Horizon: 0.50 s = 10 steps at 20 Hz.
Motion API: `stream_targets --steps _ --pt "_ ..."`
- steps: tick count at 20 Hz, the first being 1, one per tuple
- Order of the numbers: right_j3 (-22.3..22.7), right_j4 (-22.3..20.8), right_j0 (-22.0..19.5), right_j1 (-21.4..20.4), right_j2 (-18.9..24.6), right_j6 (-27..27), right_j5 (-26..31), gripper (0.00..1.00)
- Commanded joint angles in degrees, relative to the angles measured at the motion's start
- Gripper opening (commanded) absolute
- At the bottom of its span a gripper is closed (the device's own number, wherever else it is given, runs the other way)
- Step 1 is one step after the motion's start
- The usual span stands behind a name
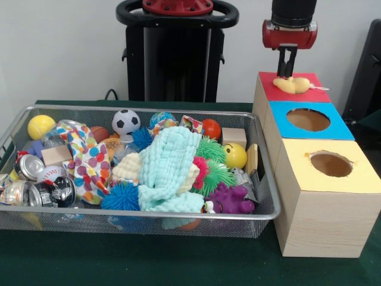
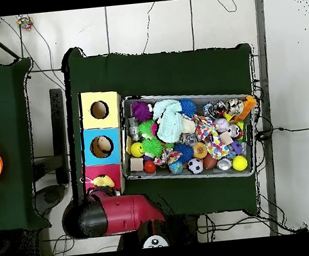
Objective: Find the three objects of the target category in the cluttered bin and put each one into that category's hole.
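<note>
The wire mesh bin point(image 1: 149, 108) sits on the green table, full of balls, cloths and toys; it also shows in the overhead view point(image 2: 181, 95). My gripper point(image 1: 287, 72) hangs over the far wooden box with the red surround point(image 1: 312, 80). It is shut, its fingertips just touching the top of a pale yellow plush with orange parts point(image 1: 292, 85), which rests on the red hole and covers it. In the overhead view the plush point(image 2: 103, 182) lies on the red box point(image 2: 92, 173) next to my arm point(image 2: 121, 214). I see no tan teddy bear in either view.
The blue-surround hole point(image 1: 308, 120) and the yellow-surround hole point(image 1: 331, 164) top the nearer boxes in the same row. A mint knitted cloth point(image 1: 169, 170), a purple toy point(image 1: 229, 199), spiky balls and a soccer ball point(image 1: 125, 121) fill the bin.
</note>
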Motion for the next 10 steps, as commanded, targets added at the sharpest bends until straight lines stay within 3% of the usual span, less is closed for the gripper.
stream_targets --steps 1,10 --pt "4.55 4.68 -1.19 -1.16 6.98 13.33 -6.33 0.0" --pt "2.7 5.2 0.4 1.08 6.01 13.97 -11.65 0.0"
